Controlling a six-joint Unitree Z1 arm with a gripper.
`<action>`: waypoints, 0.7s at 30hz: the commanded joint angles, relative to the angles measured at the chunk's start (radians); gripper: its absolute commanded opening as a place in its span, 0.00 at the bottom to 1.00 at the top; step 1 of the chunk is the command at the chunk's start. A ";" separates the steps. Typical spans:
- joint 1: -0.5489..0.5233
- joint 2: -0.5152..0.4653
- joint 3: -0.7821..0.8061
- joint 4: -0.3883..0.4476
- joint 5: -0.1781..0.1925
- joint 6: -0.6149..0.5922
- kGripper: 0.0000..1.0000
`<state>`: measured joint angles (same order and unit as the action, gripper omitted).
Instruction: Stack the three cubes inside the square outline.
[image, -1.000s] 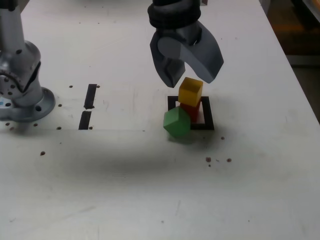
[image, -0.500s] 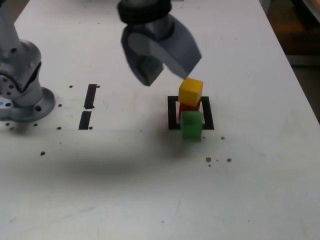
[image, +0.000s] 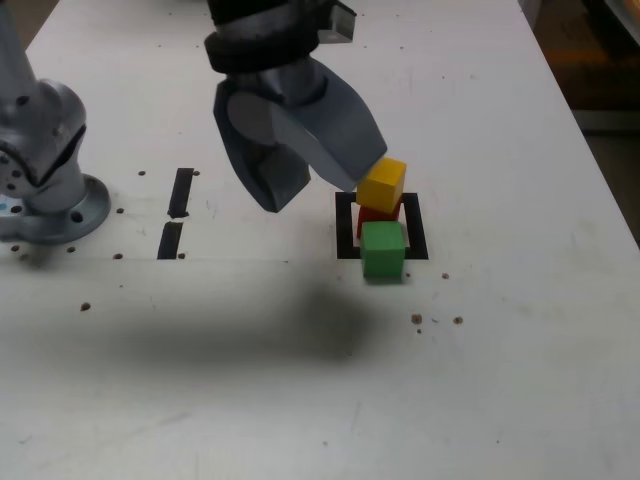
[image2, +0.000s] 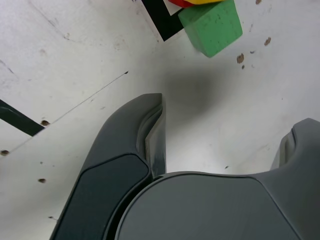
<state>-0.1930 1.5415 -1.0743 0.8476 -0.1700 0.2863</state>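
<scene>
The yellow cube (image: 381, 185) is stacked on the red cube (image: 377, 220); the green cube (image: 383, 250) is left beside them, probably dropped, while the end effector (image2: 220, 132) is spread wide, empty.

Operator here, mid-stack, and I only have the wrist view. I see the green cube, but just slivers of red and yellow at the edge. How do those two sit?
Observer: In the exterior view, the yellow cube sits on top of the red cube.
Operator: Copy. I only get a corner of the square outline. Where is that pair against it?
Observer: Bars of the square outline show on both sides of the pair, with the red cube between them.
Operator: And my gripper, against the yellow cube?
Observer: The gripper is on the exterior view's left of it; one finger's edge meets the yellow cube in the picture, but I can't tell whether they touch.
</scene>
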 joint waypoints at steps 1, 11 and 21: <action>-0.006 0.022 -0.010 0.004 0.003 -0.036 0.95; -0.009 0.167 -0.100 0.095 0.024 -0.228 0.93; -0.026 0.261 -0.247 0.184 0.091 -0.297 0.92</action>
<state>-0.2170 1.7945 -1.3163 1.0283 -0.0814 -0.0063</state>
